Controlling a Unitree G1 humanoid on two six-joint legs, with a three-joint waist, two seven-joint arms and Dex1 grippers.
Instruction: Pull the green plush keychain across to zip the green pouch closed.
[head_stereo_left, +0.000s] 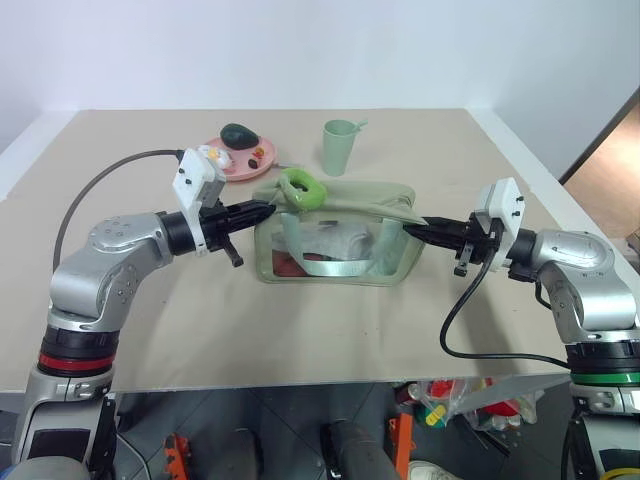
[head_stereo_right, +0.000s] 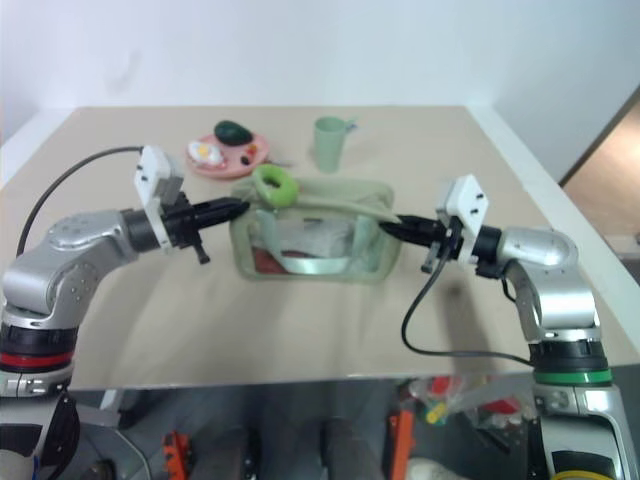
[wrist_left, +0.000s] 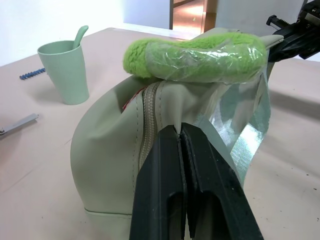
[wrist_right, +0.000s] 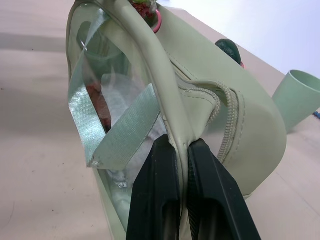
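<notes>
Green pouch (head_stereo_left: 335, 235) mid-table, between both arms. Green plush keychain (head_stereo_left: 301, 189) on top at left end of zipper, just right of left gripper (head_stereo_left: 268, 211). Left gripper clamped on pouch fabric beside zipper. Right gripper (head_stereo_left: 410, 230) pinched on pouch's right edge seam. Pale green cup (head_stereo_left: 340, 146) farther back.

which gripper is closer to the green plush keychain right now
Left. The left gripper pinches the pouch end just below the keychain; the right gripper grips the far end.
</notes>
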